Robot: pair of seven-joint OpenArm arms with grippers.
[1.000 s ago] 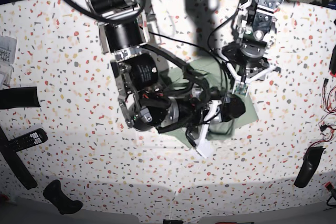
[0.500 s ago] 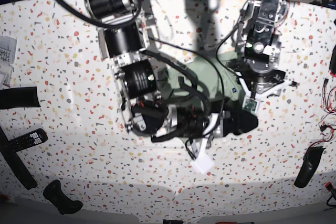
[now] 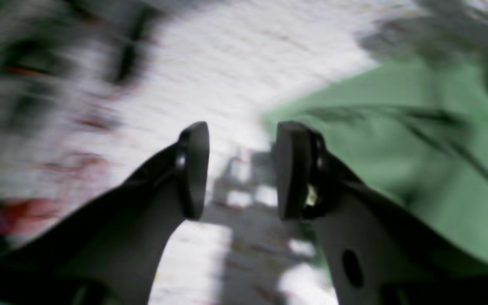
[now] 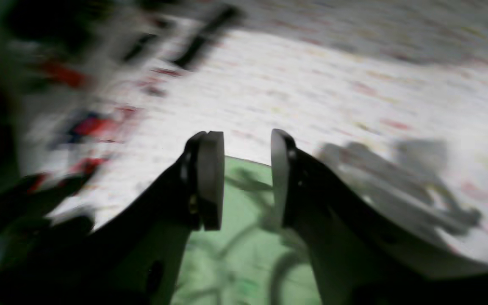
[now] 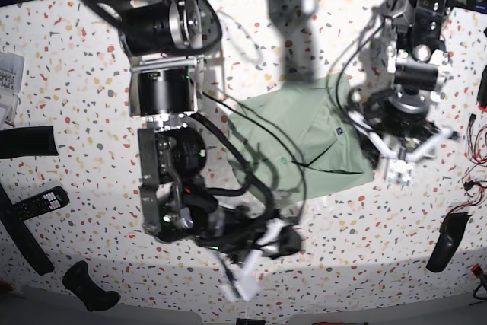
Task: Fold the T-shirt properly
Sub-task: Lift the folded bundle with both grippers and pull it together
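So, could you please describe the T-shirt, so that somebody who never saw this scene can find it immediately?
Look at the white speckled table in the base view, then at its middle, between the two arms. There lies the T-shirt, rumpled and creased, in an irregular shape. It is the only pale green fabric here; the things around the table's edges are dark, hard objects.
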